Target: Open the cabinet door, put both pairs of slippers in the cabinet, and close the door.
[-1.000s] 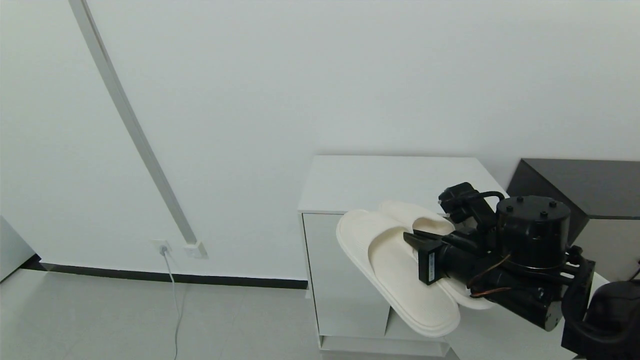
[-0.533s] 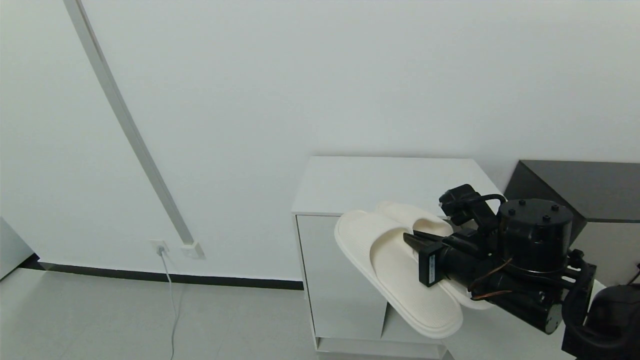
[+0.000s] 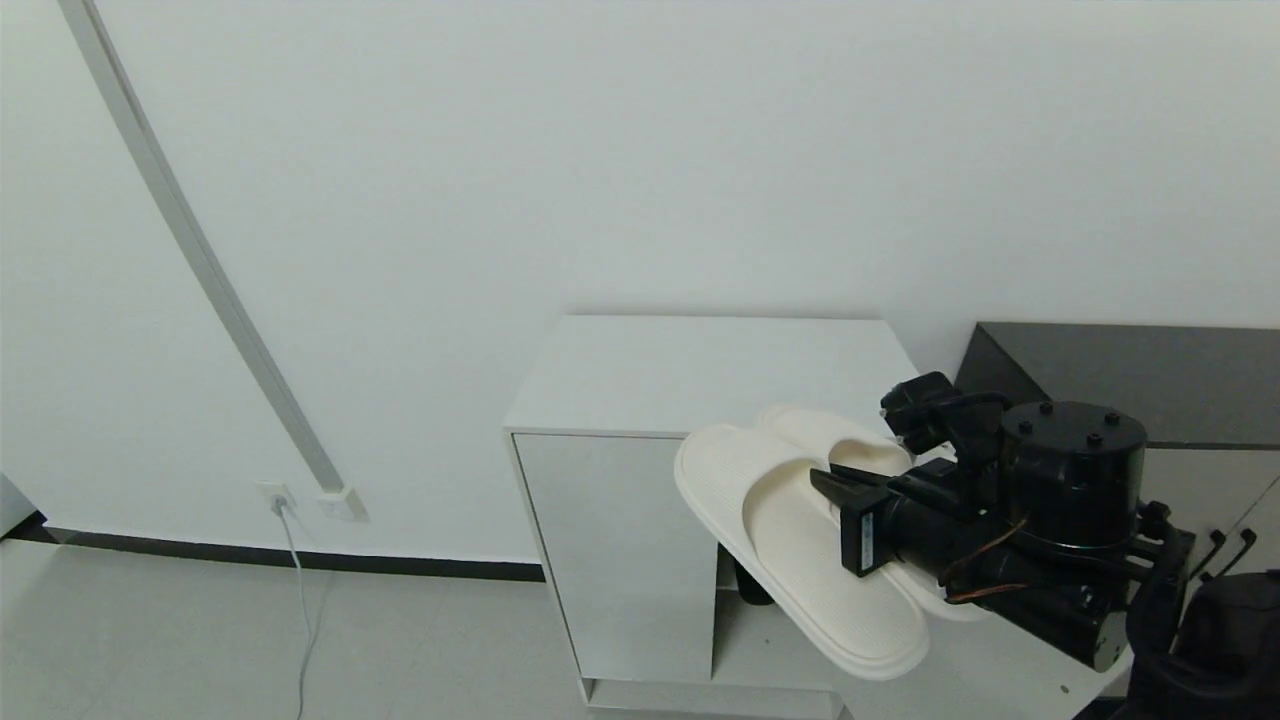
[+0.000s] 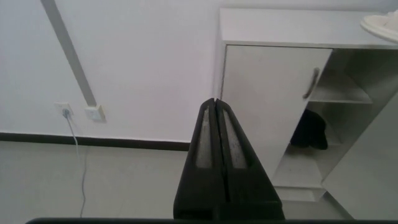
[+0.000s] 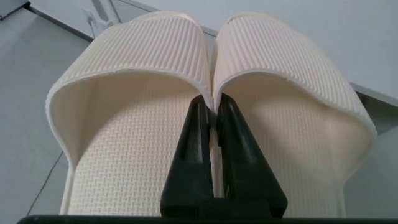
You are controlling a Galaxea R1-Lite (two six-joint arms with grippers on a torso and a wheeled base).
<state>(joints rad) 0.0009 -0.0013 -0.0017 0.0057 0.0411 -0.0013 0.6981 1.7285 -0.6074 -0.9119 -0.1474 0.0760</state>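
Slippers: pair of cream, waffle-textured soft slippers (image 3: 800,540), side by side, their inner edges pinched together between the fingers; the toe caps lie beyond the fingertips.
Right gripper (image 3: 818,480): black fingers clamped on both slippers' inner rims at once (image 5: 211,109).
Left gripper (image 4: 214,106): fingers pressed together with nothing between them, held well short of the cabinet ahead of its tips.
Cabinet: white box-shaped cabinet (image 3: 700,365), ahead of both sets of fingertips; its left door panel (image 3: 620,550) is shut.
Open compartment (image 3: 740,625): beside that panel, with a shelf (image 4: 339,93) and a dark item (image 4: 311,129) under it; what the item is cannot be told.
Change: the whole head view has swung, so the cabinet sits further left in it while the gripper and slippers keep their place. The camera turned; the grip did not shift.
Meaning: the door step looks done, and the held pair now lines up better with the opening. Judged next: carry the pair forward into the compartment.
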